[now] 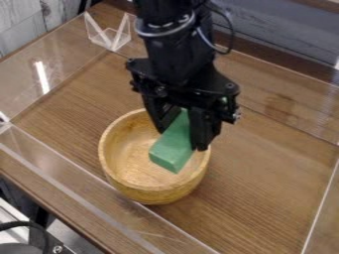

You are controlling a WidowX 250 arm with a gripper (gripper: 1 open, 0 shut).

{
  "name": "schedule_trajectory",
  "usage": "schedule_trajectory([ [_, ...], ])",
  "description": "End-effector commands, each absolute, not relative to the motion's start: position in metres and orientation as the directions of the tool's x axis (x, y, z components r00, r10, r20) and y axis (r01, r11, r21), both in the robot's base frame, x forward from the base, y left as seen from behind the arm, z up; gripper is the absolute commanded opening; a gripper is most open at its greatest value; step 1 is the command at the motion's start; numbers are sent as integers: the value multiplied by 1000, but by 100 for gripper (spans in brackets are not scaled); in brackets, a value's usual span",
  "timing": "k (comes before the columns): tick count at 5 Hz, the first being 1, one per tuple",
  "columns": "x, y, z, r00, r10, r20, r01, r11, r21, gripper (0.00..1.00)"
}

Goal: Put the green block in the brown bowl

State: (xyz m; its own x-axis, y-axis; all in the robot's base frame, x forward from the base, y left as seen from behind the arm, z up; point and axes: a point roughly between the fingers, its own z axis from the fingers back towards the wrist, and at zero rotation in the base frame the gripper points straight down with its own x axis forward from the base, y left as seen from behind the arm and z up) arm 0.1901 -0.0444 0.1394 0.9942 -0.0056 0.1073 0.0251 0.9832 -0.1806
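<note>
In the single camera view, the matte, bright green block point(173, 144), an elongated rectangular bar, is pinched between the fingers of the black gripper point(185, 127) and held tilted above the brown bowl point(133, 171). The bowl, round, thick-walled and of grained light wood, is set on the wood-grain table point(272, 179).

tool point(187, 127) gripping green block point(173, 147), tilted, apparently above brown bowl point(123, 129)
</note>
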Motion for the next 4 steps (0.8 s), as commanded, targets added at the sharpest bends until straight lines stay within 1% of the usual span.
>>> schedule_trajectory([
  [1,194,-42,145,990,3,141,24,982,-188,0],
  [4,193,-38,139,991,20,135,7,981,-196,0],
])
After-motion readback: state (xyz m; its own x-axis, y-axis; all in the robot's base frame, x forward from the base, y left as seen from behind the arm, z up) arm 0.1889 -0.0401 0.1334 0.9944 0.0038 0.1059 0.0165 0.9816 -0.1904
